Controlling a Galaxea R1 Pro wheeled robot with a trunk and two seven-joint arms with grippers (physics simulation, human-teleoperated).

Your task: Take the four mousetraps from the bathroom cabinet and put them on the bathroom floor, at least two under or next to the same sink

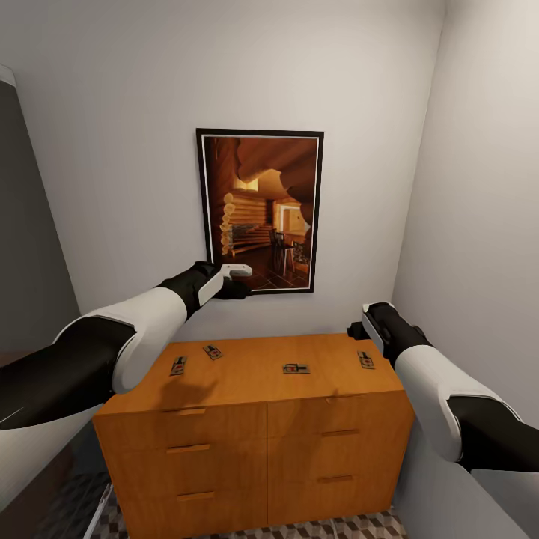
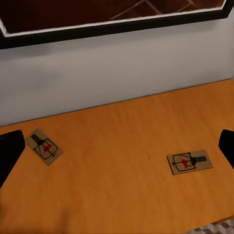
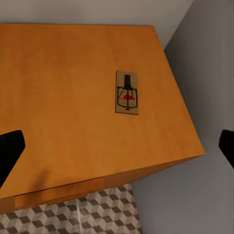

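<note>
Four mousetraps lie apart on the flat top of the orange-brown cabinet: one at the left, one behind it, one in the middle and one by the right edge. My left gripper hangs open well above the cabinet's back left, in front of the wall picture. Its wrist view shows two traps below its dark fingers. My right gripper is open well above the right-hand trap. The sink is out of view.
A framed picture of a log interior hangs on the wall behind the cabinet. A grey wall stands close on the right and a dark panel on the left. Cube-patterned floor tiles show at the cabinet's foot.
</note>
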